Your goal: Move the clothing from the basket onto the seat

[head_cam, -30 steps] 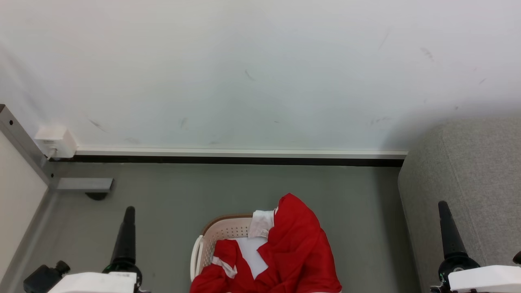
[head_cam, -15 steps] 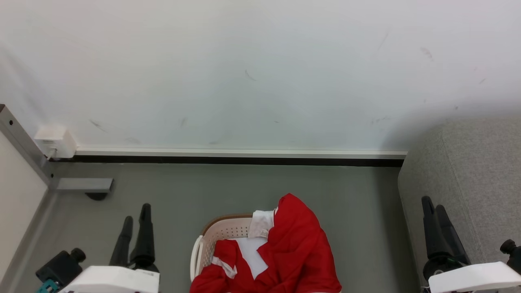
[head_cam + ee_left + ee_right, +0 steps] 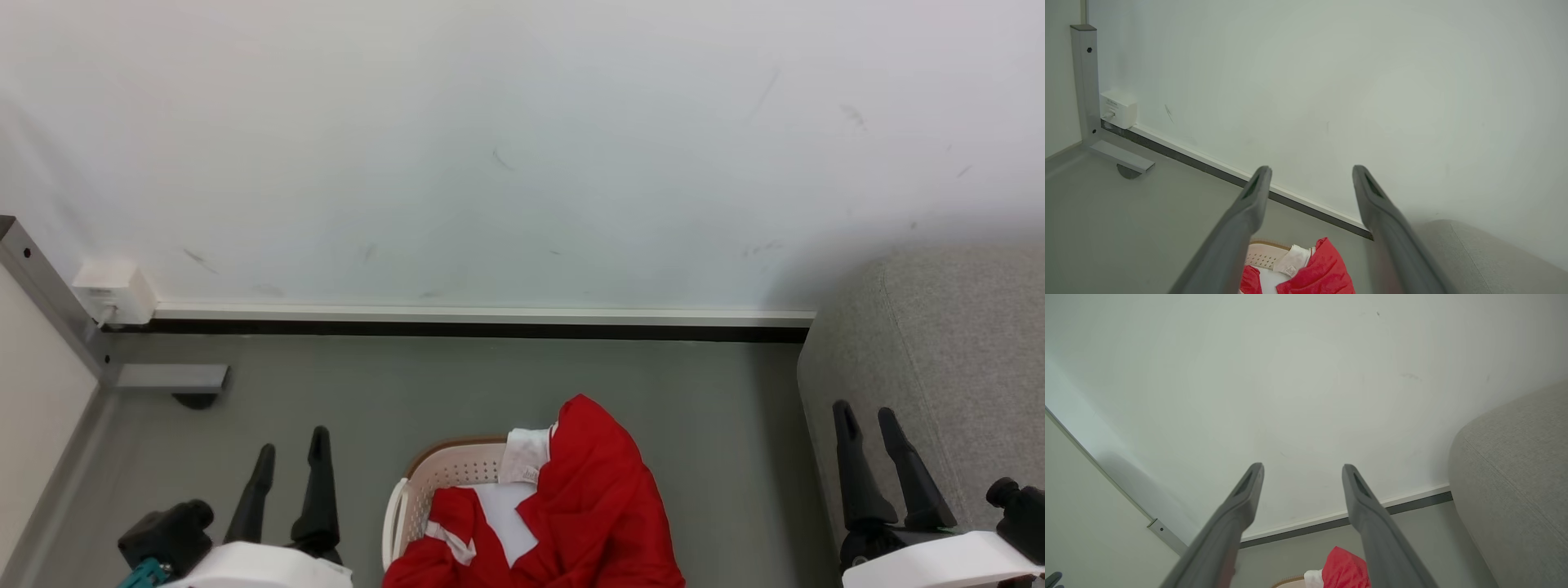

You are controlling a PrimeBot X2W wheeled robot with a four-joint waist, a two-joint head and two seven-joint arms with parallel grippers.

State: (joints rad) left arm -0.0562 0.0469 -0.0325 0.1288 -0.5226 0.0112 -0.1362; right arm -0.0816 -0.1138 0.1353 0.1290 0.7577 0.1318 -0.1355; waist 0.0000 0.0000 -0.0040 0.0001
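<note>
Red clothing (image 3: 592, 506) with white panels is heaped in the cream basket (image 3: 445, 474) on the grey floor at the bottom centre of the head view, spilling over its right rim. The grey seat (image 3: 955, 367) stands at the right. My left gripper (image 3: 292, 447) hovers open left of the basket, nothing between its fingers. My right gripper (image 3: 867, 416) is open too, in front of the seat's side and right of the basket. The left wrist view looks over the clothing (image 3: 1318, 273), basket (image 3: 1263, 255) and seat (image 3: 1486, 257). In the right wrist view the clothing (image 3: 1345, 569) peeks left of the seat (image 3: 1515, 477).
A white wall with a dark skirting strip (image 3: 457, 328) runs behind the basket. A metal post with a foot (image 3: 167, 377) and a white wall box (image 3: 113, 292) stand at the left. Bare grey floor (image 3: 392, 392) lies between basket and wall.
Both grippers have turned about their wrists so that two fingers each now show side by side; they have shifted slightly inward. The head view has tilted a little. Clothing and basket have not moved.
</note>
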